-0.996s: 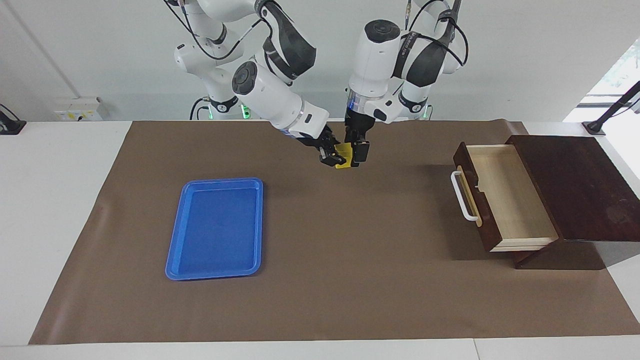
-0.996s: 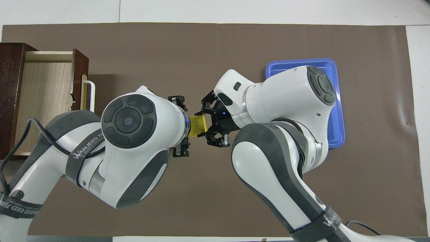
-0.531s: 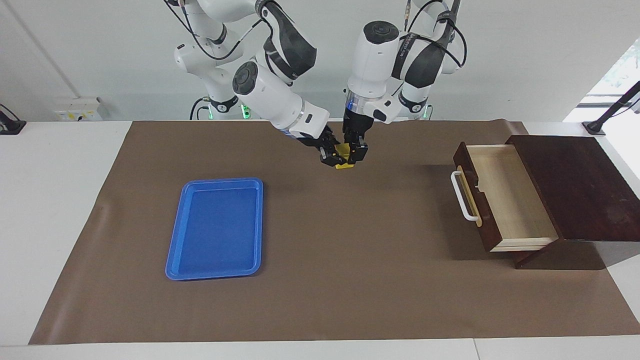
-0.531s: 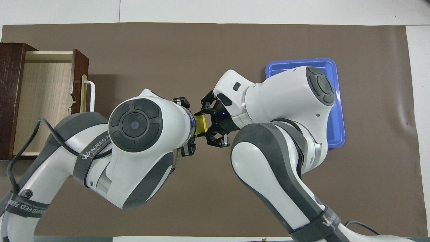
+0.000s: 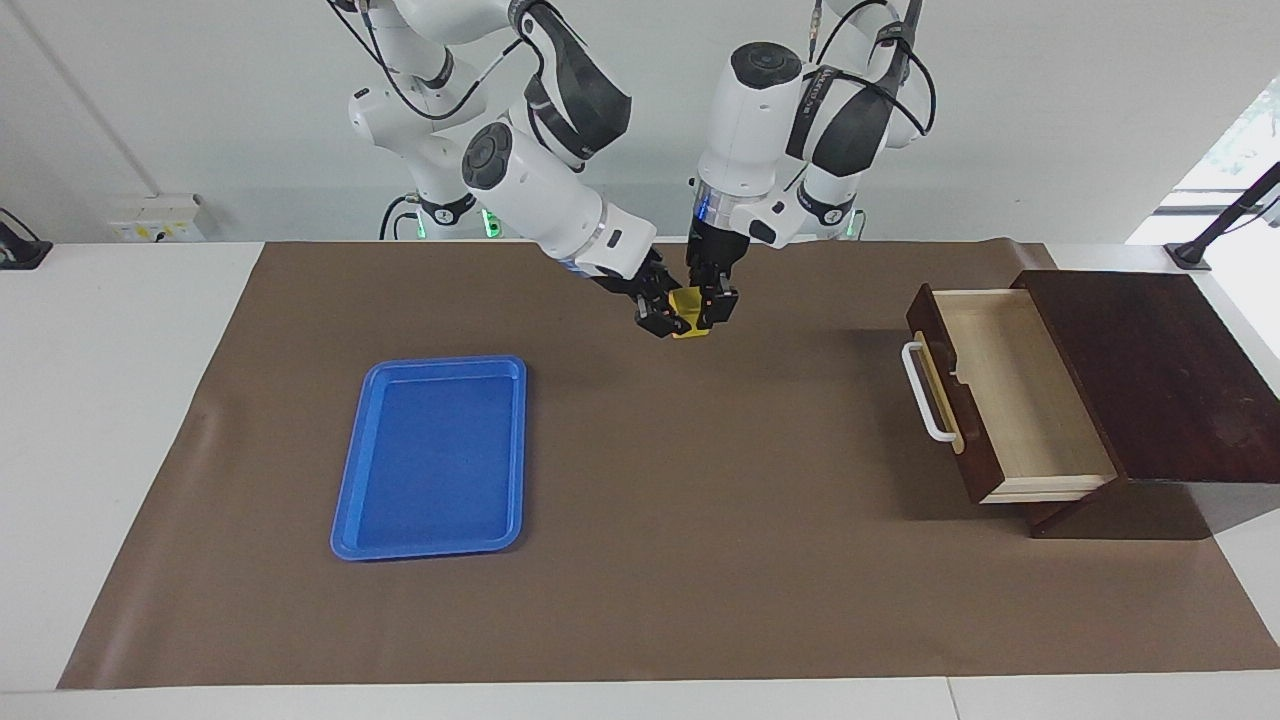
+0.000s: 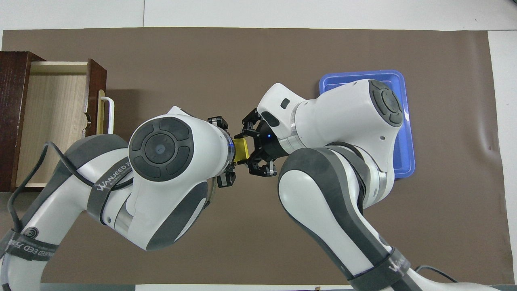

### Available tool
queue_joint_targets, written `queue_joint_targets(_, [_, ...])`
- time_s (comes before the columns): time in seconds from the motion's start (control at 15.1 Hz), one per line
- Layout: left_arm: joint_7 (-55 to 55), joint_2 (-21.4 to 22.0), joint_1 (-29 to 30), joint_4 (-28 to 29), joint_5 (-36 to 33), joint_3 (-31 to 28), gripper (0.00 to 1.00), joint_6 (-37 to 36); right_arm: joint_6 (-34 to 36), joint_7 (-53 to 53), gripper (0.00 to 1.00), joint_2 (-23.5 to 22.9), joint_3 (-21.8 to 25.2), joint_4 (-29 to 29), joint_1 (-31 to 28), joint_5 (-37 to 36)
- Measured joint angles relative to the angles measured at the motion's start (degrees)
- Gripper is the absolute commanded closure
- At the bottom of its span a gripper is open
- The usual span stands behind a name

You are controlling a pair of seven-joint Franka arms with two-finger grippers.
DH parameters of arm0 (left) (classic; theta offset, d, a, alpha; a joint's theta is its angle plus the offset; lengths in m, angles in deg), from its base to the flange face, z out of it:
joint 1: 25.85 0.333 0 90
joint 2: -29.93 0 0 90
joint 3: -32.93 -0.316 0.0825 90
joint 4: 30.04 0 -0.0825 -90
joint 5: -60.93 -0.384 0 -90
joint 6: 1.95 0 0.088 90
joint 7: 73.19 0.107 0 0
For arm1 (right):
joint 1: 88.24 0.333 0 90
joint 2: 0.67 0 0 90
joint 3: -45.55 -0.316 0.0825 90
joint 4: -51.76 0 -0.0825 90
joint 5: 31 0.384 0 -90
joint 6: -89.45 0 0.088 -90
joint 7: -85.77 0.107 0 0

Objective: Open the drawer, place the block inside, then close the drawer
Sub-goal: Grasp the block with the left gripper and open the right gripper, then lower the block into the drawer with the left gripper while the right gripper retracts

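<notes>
Left end effector (image 5: 706, 308) grips block (image 5: 688, 303) — right (image 5: 655, 318) seemingly loosening — arms read "WANJEED".

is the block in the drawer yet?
No, the yellow block is up in the air between the two arms' jaws over the brown mat, and the open drawer shows only bare pale wood inside.

blue tray (image 5: 430, 457), brown mat (image 5: 700, 560), white table (image 5: 100, 400)
</notes>
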Motion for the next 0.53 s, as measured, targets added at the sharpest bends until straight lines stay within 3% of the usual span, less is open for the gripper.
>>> queue_joint_targets(0.27, [7.7, 1.2, 5.5, -4.2, 0.0, -1.3, 1.0, -9.0, 2.6, 0.8, 0.0, 0.0, 0.2, -0.6, -1.3, 0.0])
queue_joint_targets(0.53, [21.1, 3.2, 15.5, -5.3, 0.0, -1.9, 1.0, -13.2, 8.6, 1.0, 0.0, 0.3, 0.6, -1.8, -8.6, 0.0])
